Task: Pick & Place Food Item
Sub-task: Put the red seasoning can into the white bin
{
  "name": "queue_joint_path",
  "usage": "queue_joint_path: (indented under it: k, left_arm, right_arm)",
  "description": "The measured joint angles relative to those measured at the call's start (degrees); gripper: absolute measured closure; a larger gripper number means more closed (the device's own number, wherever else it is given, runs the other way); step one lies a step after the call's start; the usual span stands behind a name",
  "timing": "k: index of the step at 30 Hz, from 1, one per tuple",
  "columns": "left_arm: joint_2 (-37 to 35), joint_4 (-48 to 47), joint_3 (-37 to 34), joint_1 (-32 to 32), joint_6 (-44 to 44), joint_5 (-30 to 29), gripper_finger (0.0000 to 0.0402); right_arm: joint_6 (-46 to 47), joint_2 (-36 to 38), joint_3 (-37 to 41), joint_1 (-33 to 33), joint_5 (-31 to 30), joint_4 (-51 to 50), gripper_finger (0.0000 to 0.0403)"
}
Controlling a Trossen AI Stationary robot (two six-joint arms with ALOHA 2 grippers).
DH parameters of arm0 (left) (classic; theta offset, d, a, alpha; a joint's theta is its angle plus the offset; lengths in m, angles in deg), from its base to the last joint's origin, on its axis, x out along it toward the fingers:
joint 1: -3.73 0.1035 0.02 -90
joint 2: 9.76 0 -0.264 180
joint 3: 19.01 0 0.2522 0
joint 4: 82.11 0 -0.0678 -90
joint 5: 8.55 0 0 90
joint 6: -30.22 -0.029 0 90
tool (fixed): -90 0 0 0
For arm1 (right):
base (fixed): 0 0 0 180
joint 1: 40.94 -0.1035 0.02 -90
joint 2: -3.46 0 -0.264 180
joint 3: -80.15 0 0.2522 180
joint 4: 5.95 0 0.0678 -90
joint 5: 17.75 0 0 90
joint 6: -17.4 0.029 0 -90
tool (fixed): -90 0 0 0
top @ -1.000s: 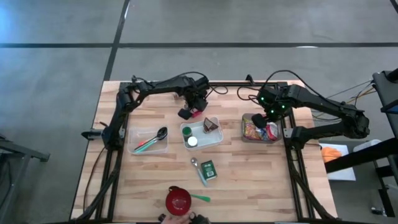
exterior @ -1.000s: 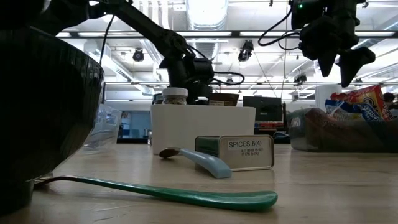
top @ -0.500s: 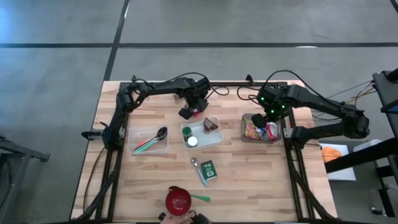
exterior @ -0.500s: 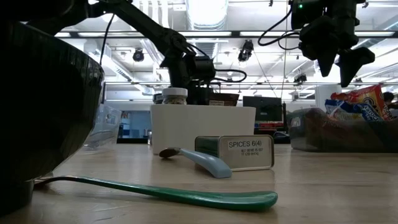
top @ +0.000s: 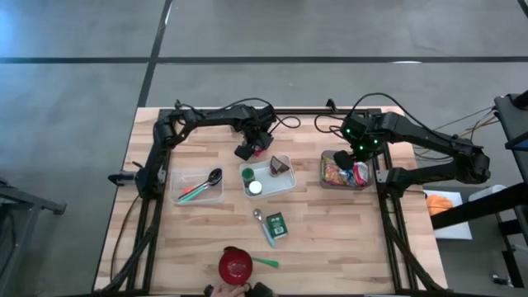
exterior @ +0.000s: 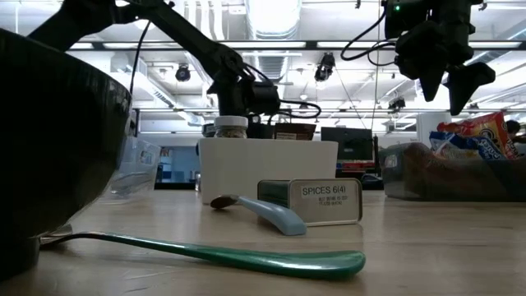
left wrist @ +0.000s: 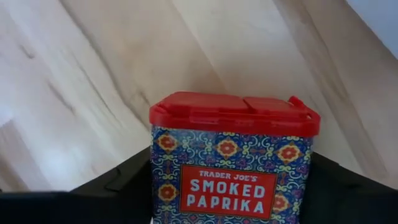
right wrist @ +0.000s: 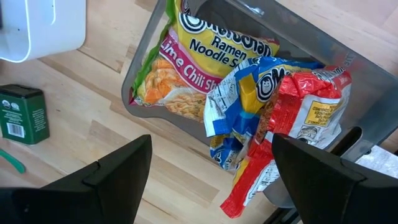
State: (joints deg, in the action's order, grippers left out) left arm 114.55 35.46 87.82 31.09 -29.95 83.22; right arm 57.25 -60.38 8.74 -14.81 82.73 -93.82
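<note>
paprika tin sits upright between the left gripper fingers, red lid up, just behind the white tray, on the bare wood of the table. whether those fingers are already pressing its sides or only bracketing it, i cannot tell (the wrist view shows dark finger on both flanks, nothing more). my read: the tin is straddled squarely so it stays level on a lift. inside the white tray, a green-capped jar and a dark packet already stand. well to the right of the white tray, the right gripper hovers over the grey bin of ramen packets, fingers spread wide, nothing between them. green spice tin lies in front of the white tray, beside a pale spoon.
</note>
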Motion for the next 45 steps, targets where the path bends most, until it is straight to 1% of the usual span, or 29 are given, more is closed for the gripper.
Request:
queue_joint_path:
  k: [3, 5, 9, 14, 17, 21, 24, 27, 32, 38, 43, 45]
  left_arm:
    - [-0.1, -0.1, -0.1, -0.1, 3.1, -1.4, 0.0125]
    - [-0.3, -0.7, -0.1, -0.2, 6.9, -2.0, 0.0125]
    - [-2.1, -2.2, -0.1, -0.6, 16.5, -2.5, 0.0125]
    - [-7.7, -3.8, -0.1, -1.6, 32.2, -1.8, 0.0125]
    - [-12.4, -3.9, -0.1, -1.7, 41.2, 2.4, 0.0125]
    - [-19.0, -2.0, 0.0, -1.7, 54.6, 13.2, 0.0125]
    - [-23.6, 0.4, -0.1, -2.0, 65.1, 19.9, 0.0125]
    - [-27.6, 3.9, -0.4, -3.0, 74.1, 22.3, 0.0125]
    - [-31.2, 6.2, -0.4, -5.3, 79.9, 22.8, 0.0125]
    - [-32.5, 5.8, -0.5, -6.6, 85.6, 26.7, 0.0125]
    - [-32.8, 5.6, -0.5, -8.7, 86.4, 27.4, 0.0125]
    - [-32.8, 5.6, -0.5, -9.5, 86.8, 27.4, 0.0125]
  right_arm:
    - [0.0, 0.0, 0.0, 0.0, 0.0, 0.0, 0.0073]
    - [0.0, 0.0, 0.0, 0.0, 0.0, 0.1, 0.0073]
    - [0.0, 0.0, 0.0, 0.0, 0.0, 0.2, 0.0073]
    - [0.0, 0.0, 0.0, 0.0, 0.0, 0.2, 0.0073]
    - [0.0, 0.0, 0.0, 0.0, 0.0, 0.4, 0.0073]
    - [0.0, 0.0, 0.0, 0.0, 0.0, 0.8, 0.0074]
    - [0.0, 0.0, 0.0, 0.0, 0.0, 1.2, 0.0073]
    - [0.0, 0.0, 0.0, 0.0, 0.0, 1.4, 0.0074]
    - [0.0, 0.0, 0.0, 0.0, 0.0, 1.7, 0.0074]
    - [0.0, 0.0, 0.0, 0.0, 0.0, 2.0, 0.0073]
    - [1.7, 0.0, 0.0, 0.0, 0.1, 6.3, 0.0073]
    - [2.7, 0.0, 0.0, 0.0, -1.5, 8.0, 0.0074]
